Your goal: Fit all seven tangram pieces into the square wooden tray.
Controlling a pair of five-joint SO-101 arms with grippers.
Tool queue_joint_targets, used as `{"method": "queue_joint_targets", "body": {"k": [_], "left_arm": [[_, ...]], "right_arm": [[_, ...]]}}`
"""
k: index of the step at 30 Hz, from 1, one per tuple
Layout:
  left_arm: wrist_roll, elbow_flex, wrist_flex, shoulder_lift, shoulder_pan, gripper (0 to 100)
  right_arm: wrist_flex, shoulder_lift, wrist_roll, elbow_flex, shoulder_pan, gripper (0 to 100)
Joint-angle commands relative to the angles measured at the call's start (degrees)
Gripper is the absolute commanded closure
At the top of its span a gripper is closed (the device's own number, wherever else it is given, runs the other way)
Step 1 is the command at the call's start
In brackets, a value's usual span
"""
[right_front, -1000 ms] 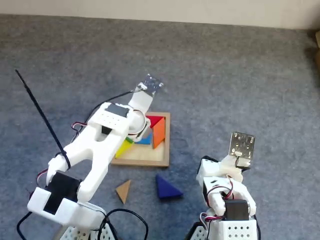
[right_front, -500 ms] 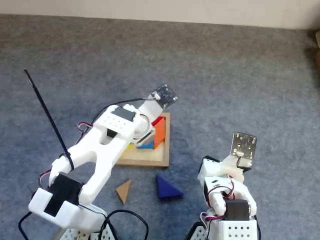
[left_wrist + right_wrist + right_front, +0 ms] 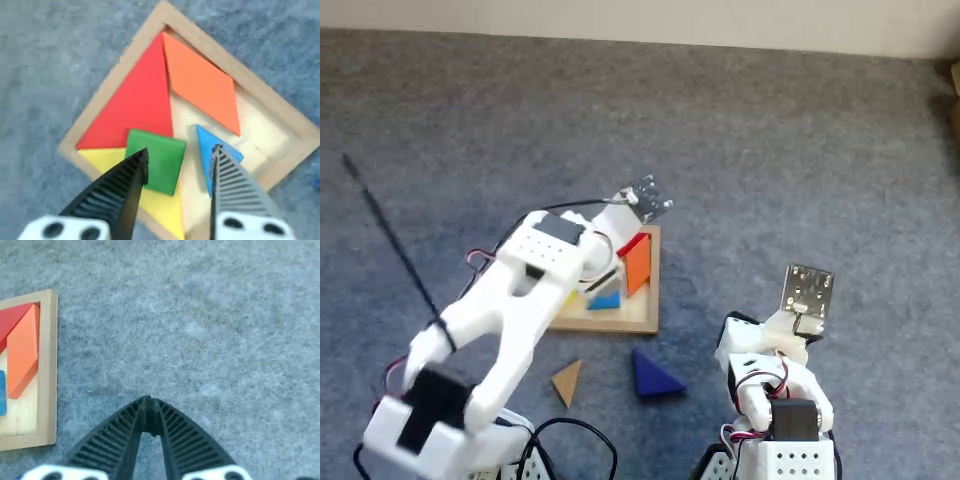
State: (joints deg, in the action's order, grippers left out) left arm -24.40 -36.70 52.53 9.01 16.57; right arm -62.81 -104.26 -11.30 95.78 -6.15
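Observation:
The square wooden tray (image 3: 654, 290) lies mid-table, partly under my left arm. In the left wrist view the tray (image 3: 119, 77) holds a red triangle (image 3: 137, 105), an orange parallelogram (image 3: 202, 85), a green square (image 3: 157, 160), a yellow triangle (image 3: 155, 205) and a light blue triangle (image 3: 212, 150). My left gripper (image 3: 180, 151) hangs open above the green square and the light blue triangle, holding nothing. A dark blue triangle (image 3: 653, 376) and a small tan triangle (image 3: 566, 381) lie on the carpet near the tray's front edge. My right gripper (image 3: 150, 412) is shut and empty above bare carpet, right of the tray (image 3: 47, 365).
Grey carpet covers the whole table. The right arm's base (image 3: 775, 400) stands at the front right, close to the dark blue triangle. A thin black rod (image 3: 390, 240) sticks up at the left. Open carpet lies behind and to the right of the tray.
The left arm's wrist has turned and shifted slightly toward the front, still over the tray. The right arm has stayed still, and the two loose triangles have not moved.

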Motion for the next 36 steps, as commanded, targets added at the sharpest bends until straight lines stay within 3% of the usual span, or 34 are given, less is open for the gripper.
{"method": "queue_joint_targets", "body": {"k": [1,3,8,13,21,28,36], "left_arm": [[2.7,-2.2,1.0,7.4,1.5,79],[3.3,-4.1,1.0,9.6,2.3,79],[14.2,-5.2,1.2,10.8,2.6,79],[17.2,-5.5,1.2,10.7,2.5,79],[17.9,-4.6,1.3,5.4,2.6,79],[19.0,4.4,8.3,-5.1,2.7,79],[20.3,8.8,8.8,-10.2,2.7,79]], "right_arm": [[0.9,-1.5,0.8,7.3,0.7,99.0],[0.9,-1.5,0.8,7.3,0.7,99.0],[0.9,-1.5,0.8,7.3,0.7,99.0],[0.9,-1.5,0.8,7.3,0.7,99.0],[0.9,-1.5,0.8,7.3,0.7,99.0],[0.9,-1.5,0.8,7.3,0.7,99.0],[0.9,-1.5,0.8,7.3,0.7,99.0]]}}
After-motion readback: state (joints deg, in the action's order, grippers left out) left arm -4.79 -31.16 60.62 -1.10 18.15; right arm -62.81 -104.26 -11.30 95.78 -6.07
